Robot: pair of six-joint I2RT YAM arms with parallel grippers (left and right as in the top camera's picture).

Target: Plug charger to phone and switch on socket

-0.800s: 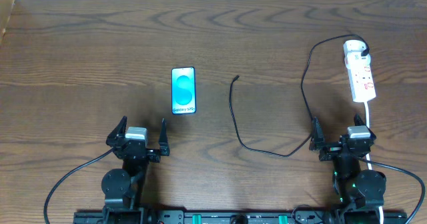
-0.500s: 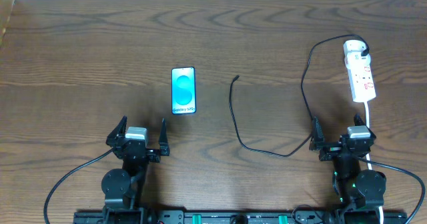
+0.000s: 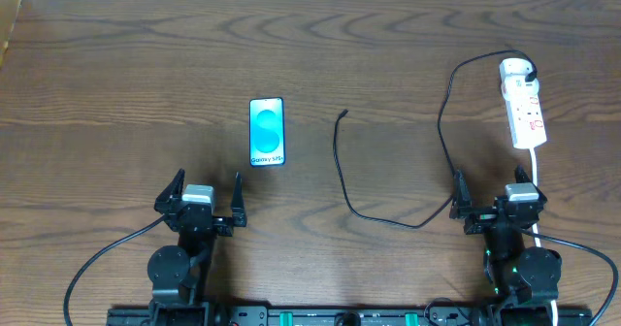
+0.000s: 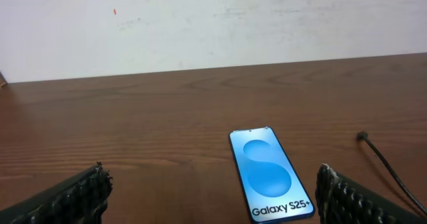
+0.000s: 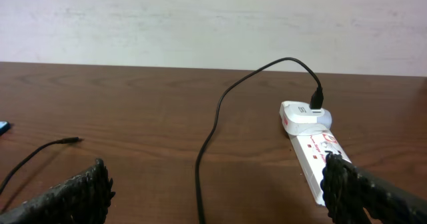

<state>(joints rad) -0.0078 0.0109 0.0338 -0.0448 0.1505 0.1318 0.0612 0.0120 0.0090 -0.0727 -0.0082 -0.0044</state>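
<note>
The phone (image 3: 267, 131) lies flat on the table left of centre, its blue screen up; the left wrist view shows the phone (image 4: 270, 174) just ahead and to the right. The charger (image 3: 342, 171), a thin black cable, runs from a loose tip near the phone across the table to a white plug in the socket (image 3: 524, 111) at the far right. In the right wrist view the charger (image 5: 213, 127) curves up to the socket (image 5: 313, 151). My left gripper (image 3: 205, 199) stands open near the front edge, empty. My right gripper (image 3: 495, 196) is open too, just short of the socket's white cord.
Dark wooden table (image 3: 146, 74) with a white wall behind it. The socket's white cord (image 3: 537, 185) runs down past the right arm toward the front edge. Black arm cables trail off near the rail at the front.
</note>
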